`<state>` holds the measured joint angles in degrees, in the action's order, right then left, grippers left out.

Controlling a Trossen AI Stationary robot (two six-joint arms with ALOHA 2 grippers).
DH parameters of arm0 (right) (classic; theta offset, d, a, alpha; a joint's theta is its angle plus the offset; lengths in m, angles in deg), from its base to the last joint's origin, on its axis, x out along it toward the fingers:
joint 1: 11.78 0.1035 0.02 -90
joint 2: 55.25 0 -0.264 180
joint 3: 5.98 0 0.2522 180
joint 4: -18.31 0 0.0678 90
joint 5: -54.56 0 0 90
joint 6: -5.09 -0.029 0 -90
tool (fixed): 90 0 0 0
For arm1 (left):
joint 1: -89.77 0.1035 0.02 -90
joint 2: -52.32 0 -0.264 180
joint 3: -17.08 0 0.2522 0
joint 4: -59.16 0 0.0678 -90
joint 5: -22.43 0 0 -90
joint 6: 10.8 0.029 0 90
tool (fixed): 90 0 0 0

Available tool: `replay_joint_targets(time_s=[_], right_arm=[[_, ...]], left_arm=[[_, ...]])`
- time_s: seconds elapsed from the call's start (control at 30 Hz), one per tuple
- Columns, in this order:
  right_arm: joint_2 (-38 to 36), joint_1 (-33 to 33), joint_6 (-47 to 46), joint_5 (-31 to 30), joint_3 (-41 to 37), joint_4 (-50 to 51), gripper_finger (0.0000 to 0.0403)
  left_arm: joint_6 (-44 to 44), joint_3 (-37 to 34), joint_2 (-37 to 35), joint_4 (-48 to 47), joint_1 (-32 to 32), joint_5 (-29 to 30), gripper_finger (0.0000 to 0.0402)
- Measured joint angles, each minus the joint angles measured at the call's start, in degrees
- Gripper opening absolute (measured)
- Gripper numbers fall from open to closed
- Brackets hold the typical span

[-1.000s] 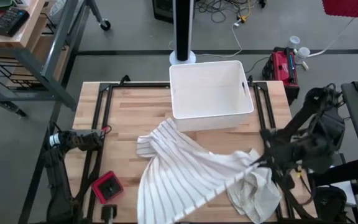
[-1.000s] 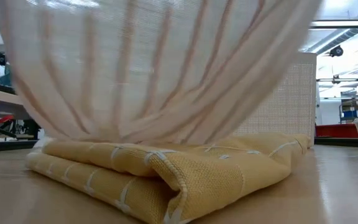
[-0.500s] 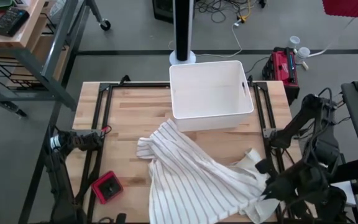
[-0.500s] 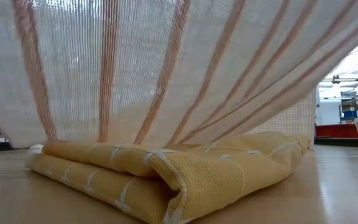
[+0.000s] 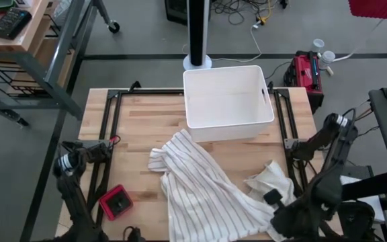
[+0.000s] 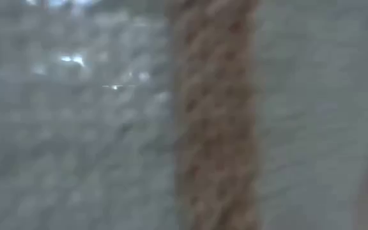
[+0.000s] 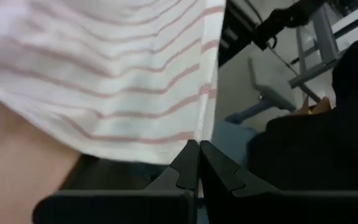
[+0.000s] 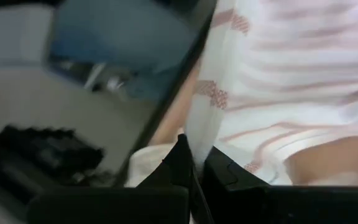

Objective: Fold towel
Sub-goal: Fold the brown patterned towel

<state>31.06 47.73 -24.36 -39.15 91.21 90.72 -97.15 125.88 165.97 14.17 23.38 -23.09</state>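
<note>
The towel (image 5: 203, 191) is white with thin reddish stripes. It lies spread on the wooden table (image 5: 133, 121), from its middle toward the near edge. My left gripper (image 7: 197, 163) is at the near edge, left of the towel, shut on it. My right gripper (image 8: 195, 163) is at the near right (image 5: 277, 218), also shut on the towel. In the low view the towel (image 6: 216, 115) hangs right before the camera and hides all else. My left gripper pinches the towel's hemmed side edge (image 7: 206, 118) between its two fingers. The cloth runs away from the fingertips in a spread sheet with little slack. How many layers it has, I cannot tell. My right gripper pinches a hemmed edge of the towel (image 8: 199, 134) between its two fingers, coming from above and slanting down. The cloth runs on past the fingertips over the table.
A white bin (image 5: 227, 101) stands at the far middle of the table. A small red box (image 5: 116, 203) lies near the left arm. A pale bunch of cloth (image 5: 269, 180) sits at the towel's right side. Black frame rails (image 5: 109, 134) run along both table sides.
Both grippers have sunk, the right one also going toward the table's near edge, both still shut on the towel; the left wrist has rolled. The towel's near part has been drawn down and toward the near edge and lies flatter, now covering the low camera; its far end has stayed.
</note>
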Motion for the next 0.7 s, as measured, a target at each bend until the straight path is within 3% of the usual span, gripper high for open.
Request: replay_joint_targets(time_s=[0.1, 0.27, 0.33, 0.47, 0.7], right_arm=[[1.9, -0.9, -0.2, 7.5, -1.5, -4.2, 0.0000], [1.6, -0.7, 1.7, 7.9, -4.7, -10.1, 0.0000], [1.2, -0.8, 1.9, 2.9, -5.9, -8.9, 0.0000], [-1.3, -1.5, -1.6, -12.6, -6.1, -0.5, 0.0000], [-10.0, 0.5, -7.4, -39.8, 1.0, 16.4, 0.0000]], left_arm=[[0.5, -2.0, 0.5, 3.9, 1.0, -1.8, 0.0000], [6.8, -5.7, 0.5, 10.6, 3.4, -2.0, 0.0000], [12.5, -6.4, 0.5, 10.6, 4.4, -0.3, 0.0000], [22.3, -5.6, -1.0, 8.5, 5.8, 9.8, 0.0000], [32.4, 9.6, -3.3, -9.2, 5.9, 19.3, 0.0000]])
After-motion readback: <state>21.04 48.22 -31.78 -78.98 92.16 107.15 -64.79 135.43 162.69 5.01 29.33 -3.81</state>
